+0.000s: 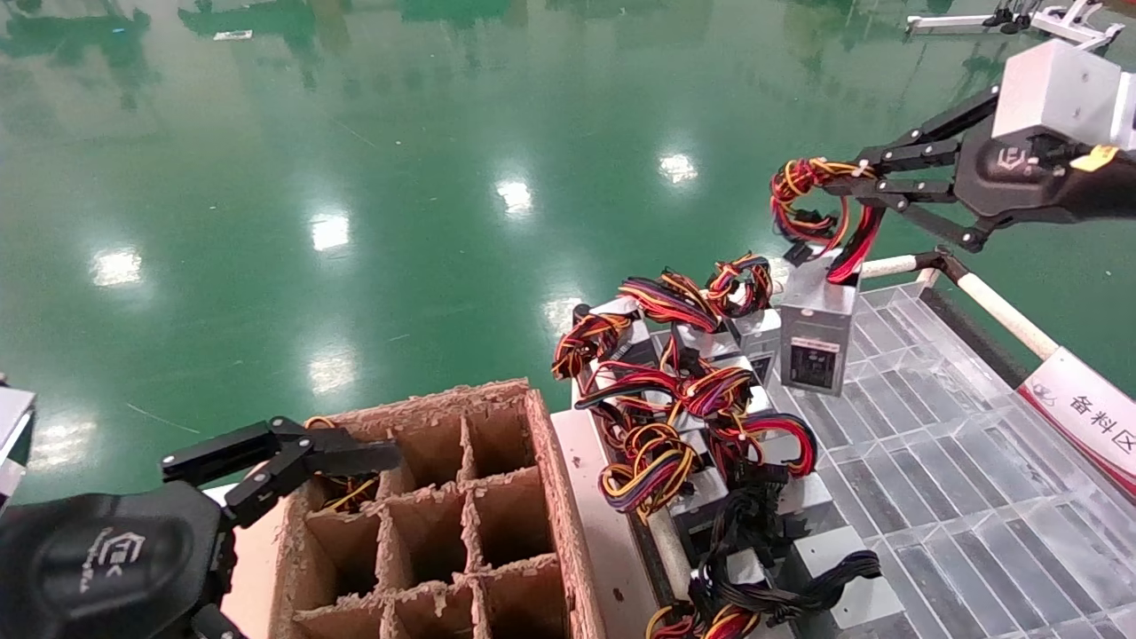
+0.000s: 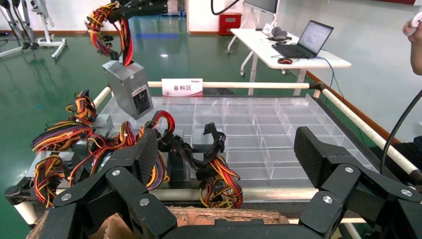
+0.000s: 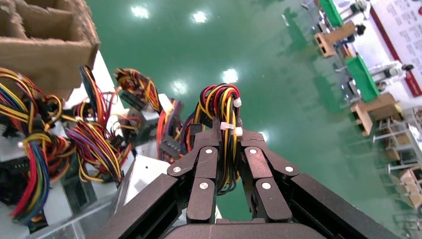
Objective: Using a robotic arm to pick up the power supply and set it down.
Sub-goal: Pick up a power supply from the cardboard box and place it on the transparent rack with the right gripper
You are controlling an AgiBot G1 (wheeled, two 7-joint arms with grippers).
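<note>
Lift step: right tool [image 1: 852, 185] clamped on wire loop, power supply [image 1: 816, 333] dangling below it; left tool [image 1: 355, 457] apart, idle; next, lower and release.

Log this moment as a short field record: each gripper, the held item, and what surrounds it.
right gripper: shut on the wire bundle of the power supply, raised at the far right
power supply: hangs by its wires, dark label facing the head camera, lower end at the clear divided tray; contact cannot be told
left gripper: open, over the far left of the cardboard divider box
other power supplies: heaped at the tray's left side
sign: on the tray's rail
</note>
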